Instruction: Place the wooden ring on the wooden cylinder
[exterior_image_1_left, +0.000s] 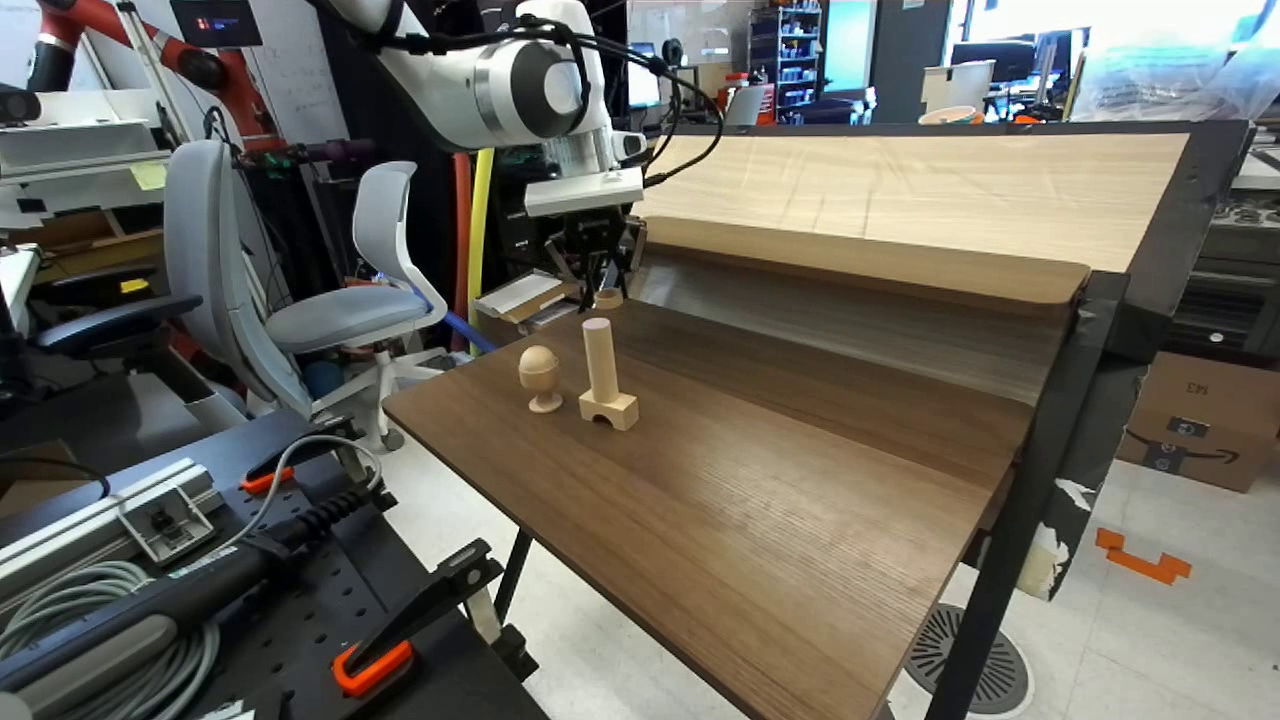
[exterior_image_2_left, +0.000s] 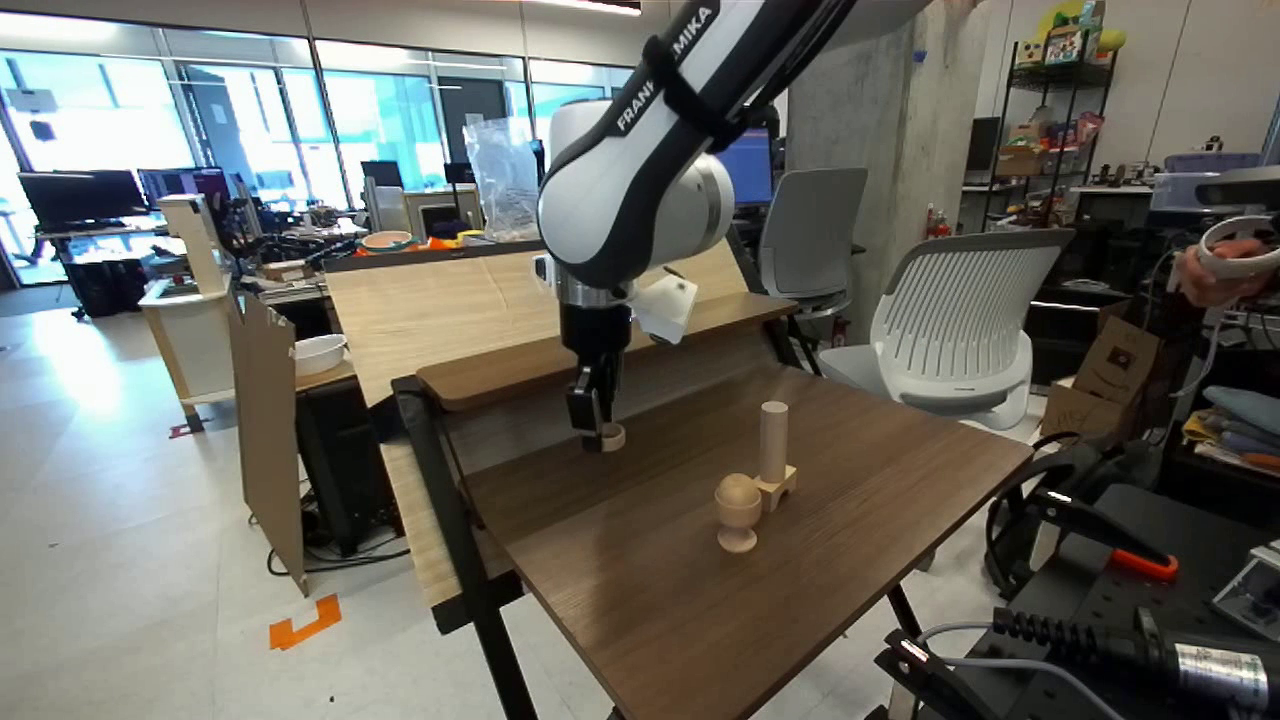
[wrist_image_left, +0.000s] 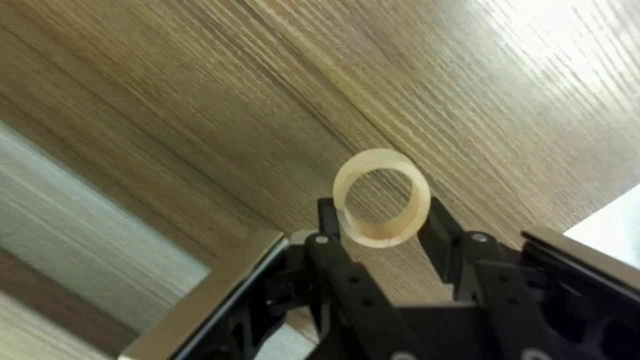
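The wooden cylinder (exterior_image_1_left: 600, 360) is a slim light-tan peg standing upright on a blocky foot on the brown table. It also shows in an exterior view (exterior_image_2_left: 773, 442). The wooden ring (wrist_image_left: 382, 158) is a short light-wood band, seen from above in the wrist view with its hole open. My gripper (wrist_image_left: 381, 205) has one finger against each side of the ring and is shut on it. The ring also shows at the fingertips in both exterior views (exterior_image_1_left: 608, 299) (exterior_image_2_left: 613, 437). It is apart from the cylinder, towards the back board. It is held clear of the table.
A rounded wooden ball-and-cup piece (exterior_image_1_left: 540, 378) stands close beside the cylinder's foot, also in an exterior view (exterior_image_2_left: 738, 512). A raised wooden shelf (exterior_image_1_left: 860, 255) runs along the table's back, near the gripper. The brown table (exterior_image_1_left: 760, 520) has open edges.
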